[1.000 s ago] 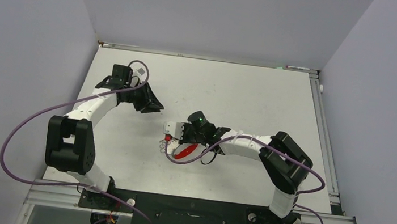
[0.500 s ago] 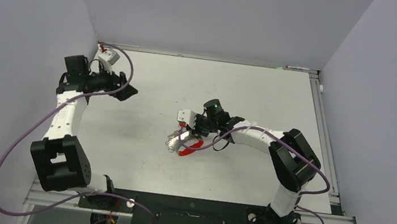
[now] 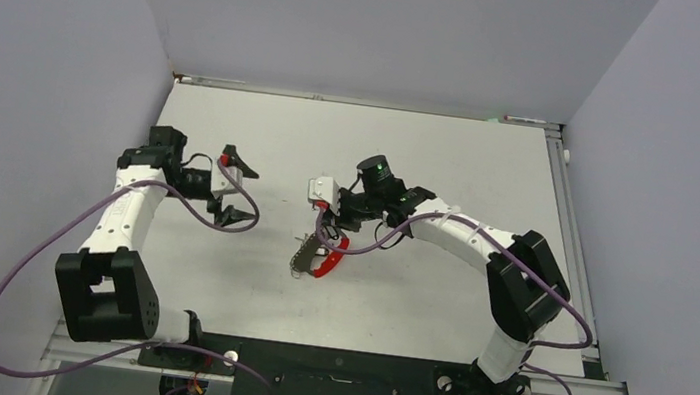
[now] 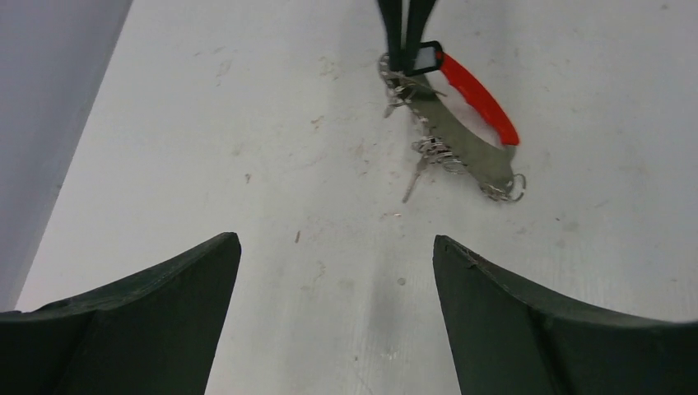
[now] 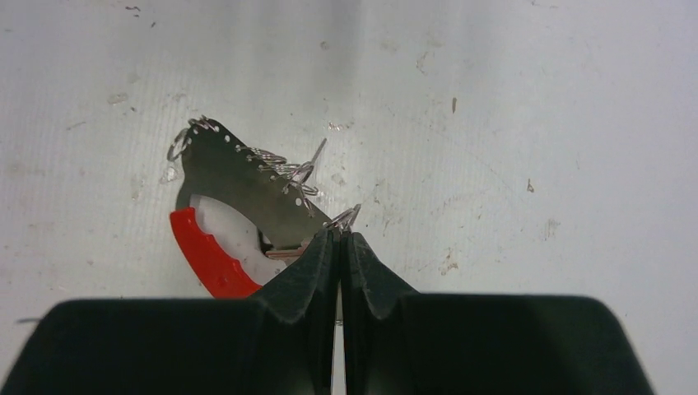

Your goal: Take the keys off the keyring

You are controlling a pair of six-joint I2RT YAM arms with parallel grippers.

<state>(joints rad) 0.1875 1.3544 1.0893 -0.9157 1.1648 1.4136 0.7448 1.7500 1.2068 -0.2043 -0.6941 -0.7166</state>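
The keyring (image 3: 315, 254) is a curved grey-and-red band (image 4: 465, 140) with thin wire rings along its edge. My right gripper (image 5: 339, 234) is shut on one wire ring (image 5: 346, 217) at the band's upper end (image 3: 324, 227), and the band slopes down from there toward the table. A pale silvery key (image 4: 413, 178) dangles from the rings. A dark-headed key (image 4: 425, 57) sits beside the right fingers (image 4: 406, 33). My left gripper (image 4: 336, 240) is open and holds nothing, left of the keyring (image 3: 237, 187) and facing it.
The white table (image 3: 430, 167) has small scuffs and specks. Purple cables (image 3: 213, 216) loop along both arms. Grey walls close in the left, back and right sides, and a metal rail (image 3: 573, 235) runs along the right edge.
My left wrist turned and now faces the keyring, jaws open. The right gripper shifted slightly farther away, still shut on the ring.
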